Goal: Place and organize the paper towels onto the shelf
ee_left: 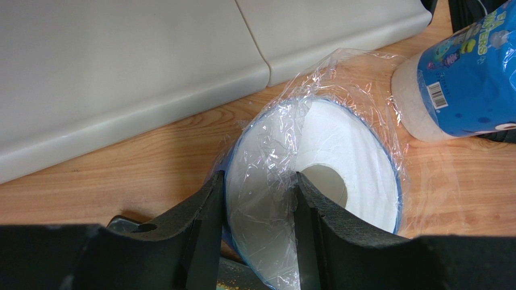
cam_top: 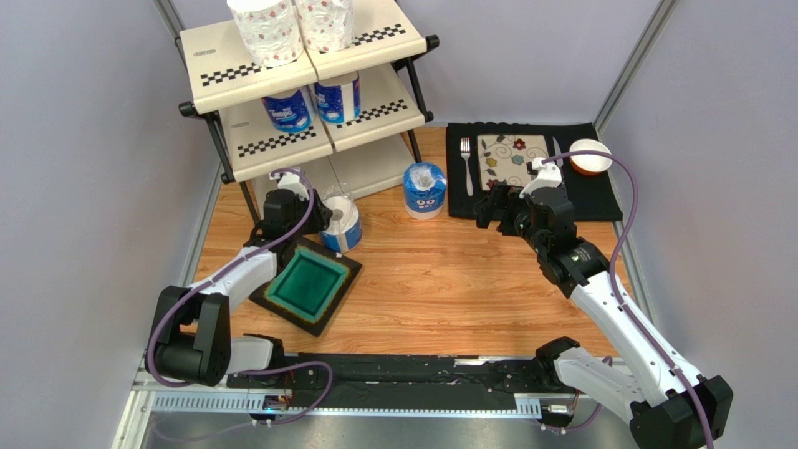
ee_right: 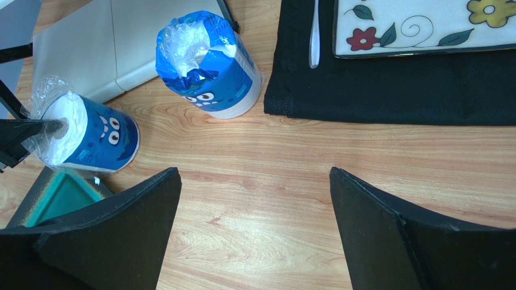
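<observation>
While two patterned rolls [cam_top: 267,28] stand on the top tier of the shelf [cam_top: 277,142] and two blue-wrapped rolls [cam_top: 288,110] on its middle tier, the step in hand looks to be picking up a fifth. The left tool [ee_left: 257,184] is pinching the wall of the gripped roll [ee_left: 357,145], one finger outside the crinkled clear wrap and the other at the hollow core. That roll lies tipped on the desk [cam_top: 450,281], just near of the shelf's bottom tier [cam_top: 361,168] and beside the far corner of a green square dish [cam_top: 312,285], its open end turned left toward the tool. The left arm reaches far along the left side, forearm low. The next move likely calls for a lift clear of the dish, then a swing onto a free tier, setting the roll upright. To the right, a second roll [cam_top: 424,190] stands on the desk. Farther right, the right arm stretches forward, its right tool [ee_right: 254,175] spread wide and holding nothing, beside a black placemat [cam_top: 599,201].
</observation>
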